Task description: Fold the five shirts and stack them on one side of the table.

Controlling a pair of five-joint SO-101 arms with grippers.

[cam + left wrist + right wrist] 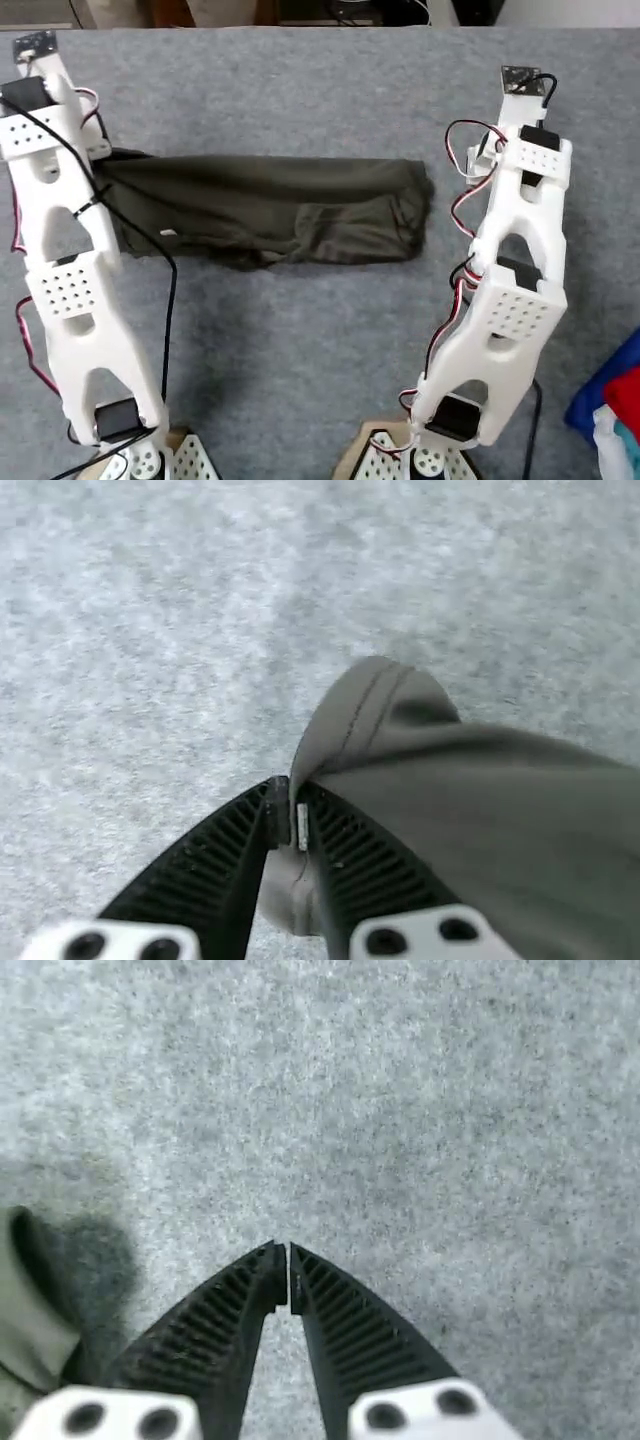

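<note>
Olive shirt (270,205) pinched at one end.
From above, it lies as a long band across the grey worktop (300,360), with bright cloths (610,400) at the edge. My left wrist view shows my left pincer (288,815) clamped on a shirt fold. My right wrist view shows my right pincer (289,1260) with its tips together on nothing, beside the shirt's end.

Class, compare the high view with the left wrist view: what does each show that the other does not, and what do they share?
High view adds: the shirt lying as a long folded strip, the left arm at one end and the right arm past the other, and coloured clothes beside the right arm's base. Left wrist view adds: the left gripper shut on a fold at the shirt's end. Shared: the shirt and the grey table.
</note>
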